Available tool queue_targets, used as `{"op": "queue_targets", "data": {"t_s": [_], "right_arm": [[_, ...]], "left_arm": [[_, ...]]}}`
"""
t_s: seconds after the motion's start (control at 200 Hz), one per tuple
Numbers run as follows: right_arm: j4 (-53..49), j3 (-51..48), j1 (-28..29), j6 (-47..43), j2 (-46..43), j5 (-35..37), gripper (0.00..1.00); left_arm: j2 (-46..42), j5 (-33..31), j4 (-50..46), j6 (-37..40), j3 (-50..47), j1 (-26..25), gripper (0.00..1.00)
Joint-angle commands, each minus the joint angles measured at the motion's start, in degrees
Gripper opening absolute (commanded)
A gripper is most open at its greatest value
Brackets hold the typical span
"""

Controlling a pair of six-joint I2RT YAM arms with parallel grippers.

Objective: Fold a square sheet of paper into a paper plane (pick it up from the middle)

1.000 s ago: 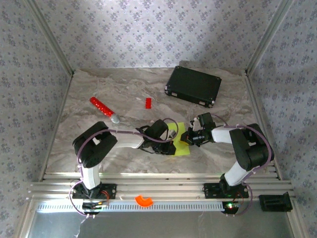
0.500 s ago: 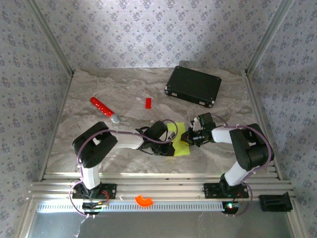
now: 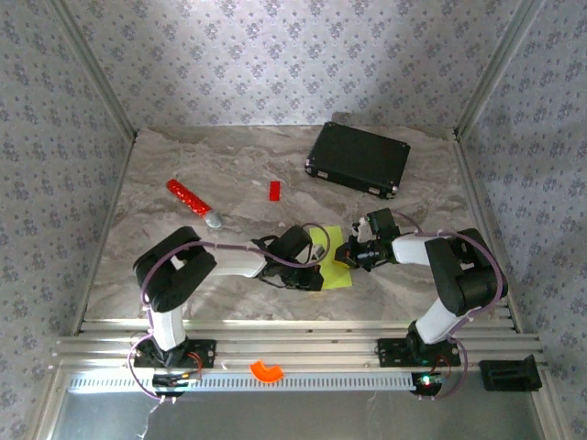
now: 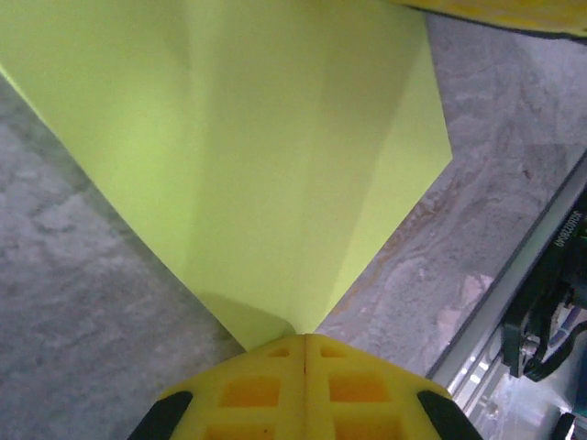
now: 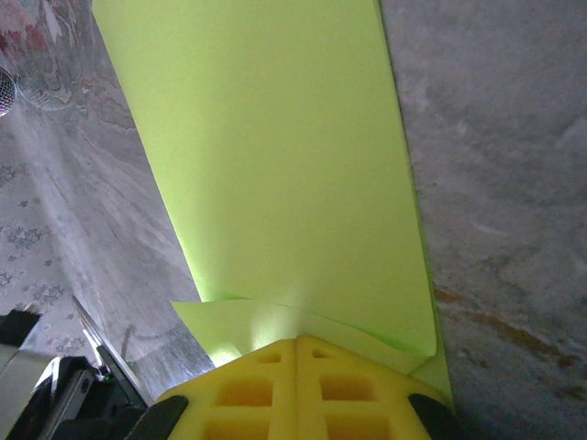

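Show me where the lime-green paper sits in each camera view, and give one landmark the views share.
Top external: the paper lies mid-table between the left pincer and right pincer.
Left wrist: the paper fans up from the shut left pincer at bottom centre.
Right wrist: the paper spreads up from the shut right pincer at bottom centre.
Shared landmark: the grey marbled table around the paper.
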Motion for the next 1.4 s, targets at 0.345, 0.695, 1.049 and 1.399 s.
{"op": "queue_targets", "data": {"t_s": [0.345,0.695,1.049,1.399], "right_arm": [[-7.21,-2.67,-1.15,-1.12,1.40,6.68,0.00],[-4.95,-2.30,-1.18,-0.43,-0.96,3.86,0.01],[-9.12,0.25,0.82,-0.76,-12.39,5.14,0.03],[-1.84,-5.07,2.89,0.81,-4.49,5.17,0.00]], "left_arm": [[2.77,1.36,4.52,-1.92,5.93,2.33,0.06],[5.77,-2.60,-0.45,-0.27,0.00,0.28,0.00],[4.43,-3.77,-2.94,2.62,-2.89,-0.04,0.00],[5.05,-4.03,-4.09,3.25,-1.40,0.05,0.00]]}}
